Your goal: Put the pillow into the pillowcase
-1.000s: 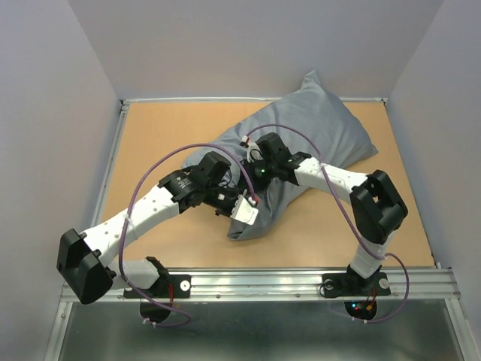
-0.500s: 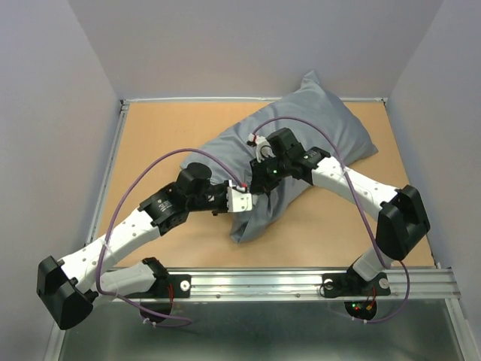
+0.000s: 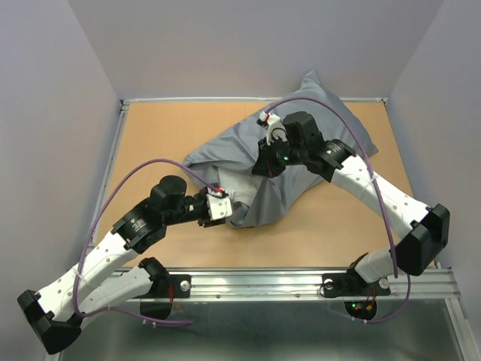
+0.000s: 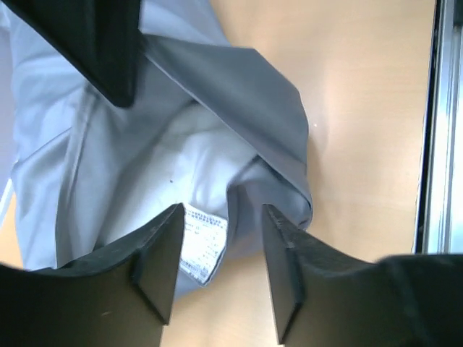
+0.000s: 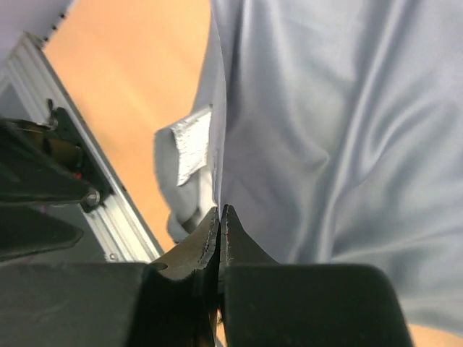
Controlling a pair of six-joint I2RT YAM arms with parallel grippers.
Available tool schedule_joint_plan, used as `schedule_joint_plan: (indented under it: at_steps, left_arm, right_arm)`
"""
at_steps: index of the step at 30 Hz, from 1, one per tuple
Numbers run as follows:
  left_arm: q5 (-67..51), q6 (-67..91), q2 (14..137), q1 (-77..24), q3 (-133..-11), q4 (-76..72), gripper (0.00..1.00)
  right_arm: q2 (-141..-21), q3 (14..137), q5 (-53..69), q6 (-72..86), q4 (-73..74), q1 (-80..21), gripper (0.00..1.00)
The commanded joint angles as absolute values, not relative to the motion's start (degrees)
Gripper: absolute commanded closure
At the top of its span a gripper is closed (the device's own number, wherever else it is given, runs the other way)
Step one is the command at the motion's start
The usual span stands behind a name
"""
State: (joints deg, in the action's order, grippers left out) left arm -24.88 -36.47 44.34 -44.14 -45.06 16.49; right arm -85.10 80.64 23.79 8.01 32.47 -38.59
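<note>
Your left gripper (image 4: 221, 254) is the nearest thing to you. It is high over the table (image 3: 165, 135), at the near left end of the bundle. Its jaws are wide apart and hold nothing.

Right in front of them is the open mouth of the pillowcase (image 3: 331, 131). Inside the mouth you can see the white pillow (image 4: 173, 181), with a small label (image 4: 203, 243) on its near end. A flap of the blue-grey cloth hangs over it from the right. So the pillow is in the pillowcase, but its near end shows at the mouth and is not covered yet.

The bundle is long and plump. It runs from near left, where the mouth is, to far right, where a pointed corner sticks up by the far edge of the table. Both arms are at the mouth.

Farther away, your right gripper (image 3: 268, 164) is high over the table at the mouth of the pillowcase, lifting its edge. Its jaws are pressed tight together. The thin edge of the pillowcase runs down between them, so it looks like it is pinching that edge.

I think the next move depends on this line. The pillow has to go toward the far right, deeper in, or the cloth edge has to come toward the near left, over the white end.
</note>
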Motion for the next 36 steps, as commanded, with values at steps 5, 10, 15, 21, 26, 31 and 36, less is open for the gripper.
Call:
schedule_joint_plan:
  at_steps: [5, 10, 15, 21, 26, 31, 36]
  left_arm:
    - [-20.7, -47.3, 42.4, -43.3, -41.4, 24.7, 0.37]
    - [-22.2, -56.6, 47.0, -40.5, -41.7, 24.3, 0.32]
    - [-23.2, -60.4, 53.3, -33.5, -41.7, 18.3, 0.35]
    - [-32.2, -65.6, 63.8, -31.6, -47.7, 17.8, 0.58]
    - [-40.9, -72.2, 66.5, -31.7, -53.2, 22.9, 0.45]
    - [-43.0, -80.2, 63.0, -32.4, -52.2, 27.8, 0.34]
    - [-40.2, -82.7, 60.9, -39.0, -49.1, 27.1, 0.25]
  right_arm:
    - [-78.3, 84.2, 27.2, 11.2, 27.6, -38.1, 1.00]
    - [-75.2, 83.3, 26.8, 12.5, 27.4, -38.1, 0.99]
    - [-72.0, 82.4, 27.7, 12.4, 27.7, -38.1, 1.00]
    - [-69.5, 81.7, 26.8, 13.5, 27.9, -38.1, 0.99]
    - [-69.9, 82.1, 25.8, 14.0, 27.9, -38.1, 0.99]
    - [-70.7, 82.7, 25.1, 14.9, 27.9, -37.9, 0.99]
    - [-71.1, 83.8, 25.2, 16.2, 27.9, -37.4, 0.99]
